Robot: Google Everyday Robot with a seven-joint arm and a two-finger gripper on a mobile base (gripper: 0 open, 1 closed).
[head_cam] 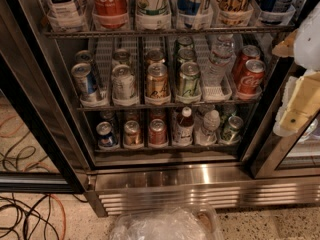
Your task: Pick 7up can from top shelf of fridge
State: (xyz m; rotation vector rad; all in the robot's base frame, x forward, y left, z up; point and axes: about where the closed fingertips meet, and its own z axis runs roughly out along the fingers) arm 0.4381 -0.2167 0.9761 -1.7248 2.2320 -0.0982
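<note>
The 7up can point(152, 0), tall and white with green and yellow markings, stands on the top shelf point(165, 32) of the fridge point(200, 181), its lid cut off by the top edge of the camera view. It sits between a red Coca-Cola can point(110, 1) and a blue can point(190, 1). My gripper point(289, 81) hangs at the right edge, outside the fridge, to the right of and below the 7up can. Its cream fingertips point(295, 111) stand apart, open, with nothing between them.
Two lower wire racks point(160, 104) hold smaller cans and bottles. A black-framed glass door point(35, 114) stands at the left and another door frame point(270, 149) at the right. A bin lined with clear plastic point(165, 226) sits before the base grille. Cables point(30, 214) lie on the floor at left.
</note>
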